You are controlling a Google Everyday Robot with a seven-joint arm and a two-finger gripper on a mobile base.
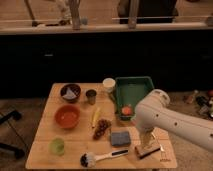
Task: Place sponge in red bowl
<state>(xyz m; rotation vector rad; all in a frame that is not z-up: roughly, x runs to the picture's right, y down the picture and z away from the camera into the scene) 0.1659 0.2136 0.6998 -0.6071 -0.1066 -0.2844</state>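
Note:
The sponge (120, 137), a flat blue-grey pad, lies on the wooden table (42, 155) near the front middle. The red bowl (67, 116), wide and orange-red, sits to its left, past a banana and grapes. My white arm (167, 120) reaches in from the right. My gripper (145, 141) hangs at the arm's lower end, just right of the sponge and over the tan-brown block (149, 149). The arm covers most of the gripper.
A dark brown bowl (70, 92), a metal cup (91, 96) and a white cup (109, 84) stand at the back. A green tray (131, 90) holds an orange object (127, 110). A banana (95, 116), grapes (101, 128), a light-green cup (57, 145) and a brush (102, 158) lie nearer.

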